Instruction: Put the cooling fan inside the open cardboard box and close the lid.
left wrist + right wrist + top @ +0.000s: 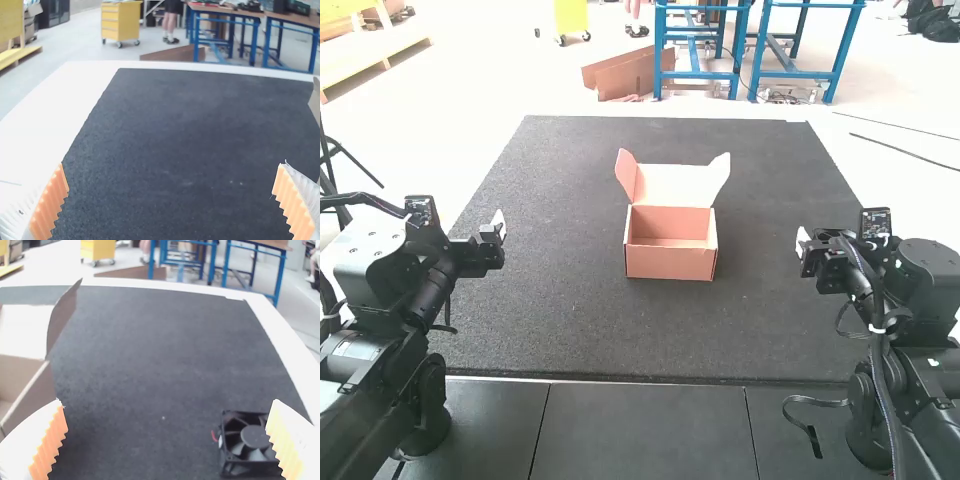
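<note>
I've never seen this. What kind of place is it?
Probably a robot lab or workshop: a left arm and right arm flank a black mat bearing a cardboard box and cooling fan.

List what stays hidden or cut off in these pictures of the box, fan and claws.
Box floor, high view: the near part lies behind the front wall.
Fan, right wrist view: one side is covered by a finger of the right claw.
Box, left wrist view: the picture's edge cuts off all but a flap tip.
</note>
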Available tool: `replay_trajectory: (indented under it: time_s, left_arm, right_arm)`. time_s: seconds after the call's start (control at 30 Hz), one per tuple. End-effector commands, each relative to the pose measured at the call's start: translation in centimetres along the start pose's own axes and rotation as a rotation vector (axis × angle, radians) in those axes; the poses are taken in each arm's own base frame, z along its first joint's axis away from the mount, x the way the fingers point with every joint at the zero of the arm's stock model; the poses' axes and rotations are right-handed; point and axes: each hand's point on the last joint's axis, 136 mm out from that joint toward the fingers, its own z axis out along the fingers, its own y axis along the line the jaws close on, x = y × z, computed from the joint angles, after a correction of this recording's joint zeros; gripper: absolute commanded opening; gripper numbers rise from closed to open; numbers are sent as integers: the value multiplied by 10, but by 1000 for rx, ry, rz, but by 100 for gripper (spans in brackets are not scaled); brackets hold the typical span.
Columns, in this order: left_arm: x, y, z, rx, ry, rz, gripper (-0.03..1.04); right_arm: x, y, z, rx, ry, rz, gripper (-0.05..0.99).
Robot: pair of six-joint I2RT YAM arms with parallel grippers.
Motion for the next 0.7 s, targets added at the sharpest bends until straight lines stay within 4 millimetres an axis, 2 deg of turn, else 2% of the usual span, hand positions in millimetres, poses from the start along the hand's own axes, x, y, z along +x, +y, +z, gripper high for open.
replay_trajectory:
  time_s: [0.0, 0.27, 0.37, 0.43, 0.53, 0.67]
  left_arm:
    - [-3, -2, 0, 11, -20, -6, 97]
    - [-8, -2, -1, 12, -40, -15, 97]
    - [-25, -2, -2, 12, -107, -30, 97]
    - [-39, -1, -4, 13, -164, -38, 97]
    - [-67, -2, -10, 19, -280, -53, 97]
    - [-97, -1, -20, 19, -371, -66, 97]
  right_arm:
    - [2, 1, 0, -11, 2, 17, 91]
    - [-5, -2, 0, 6, -23, 43, 91]
    - [-17, -8, -1, 34, -74, 53, 91]
    - [-32, -14, -3, 64, -136, 52, 91]
    - [-67, -21, -11, 98, -274, 54, 91]
    - [-97, -26, -22, 118, -342, 57, 91]
